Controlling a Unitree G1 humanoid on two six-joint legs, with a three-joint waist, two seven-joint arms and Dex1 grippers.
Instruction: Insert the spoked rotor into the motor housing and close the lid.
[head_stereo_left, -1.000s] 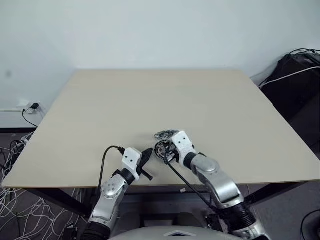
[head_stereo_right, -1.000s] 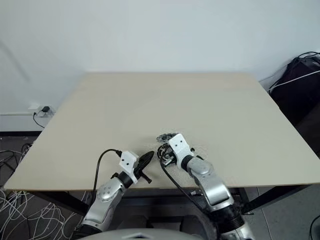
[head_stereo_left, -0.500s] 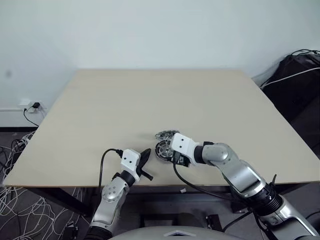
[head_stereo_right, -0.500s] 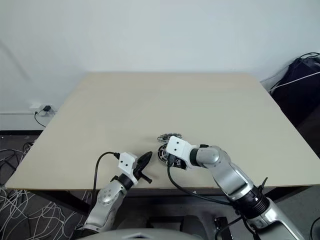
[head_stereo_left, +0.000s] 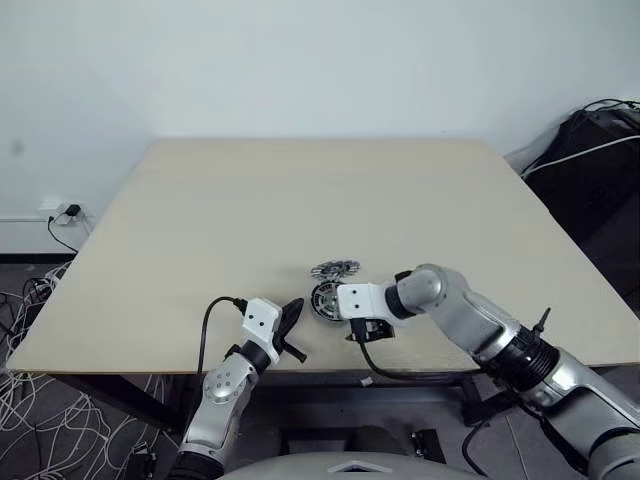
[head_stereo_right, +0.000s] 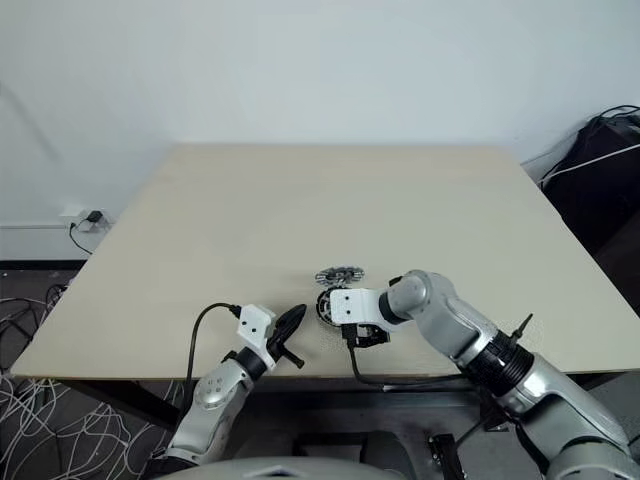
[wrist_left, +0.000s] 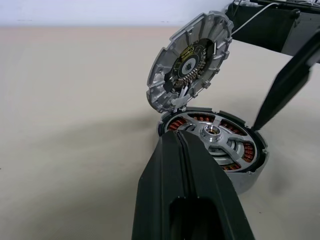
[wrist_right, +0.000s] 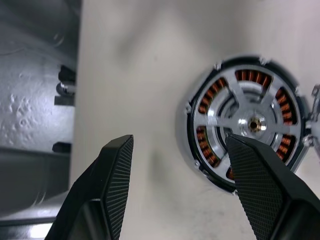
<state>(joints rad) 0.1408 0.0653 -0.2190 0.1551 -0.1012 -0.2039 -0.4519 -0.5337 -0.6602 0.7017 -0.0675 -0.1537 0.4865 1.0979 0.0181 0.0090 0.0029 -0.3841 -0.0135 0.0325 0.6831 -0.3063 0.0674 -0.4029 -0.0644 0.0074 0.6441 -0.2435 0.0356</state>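
1. A robotics lab or test room, with none of the furnishings of a home or a shop.
2. A plain pale desk (head_stereo_left: 300, 200) stands against a bare white wall (head_stereo_left: 300, 60).
3. Loose white cables (head_stereo_left: 40, 420) lie tangled on the grey floor beside the desk, and a plug sits in a wall socket (head_stereo_left: 60, 212) low down.
4. Black equipment with wires draped over it (head_stereo_left: 590, 150) is piled at the far right.
5. On the desk lies an opened electric motor (head_stereo_left: 327, 298) with copper windings, a workshop part.
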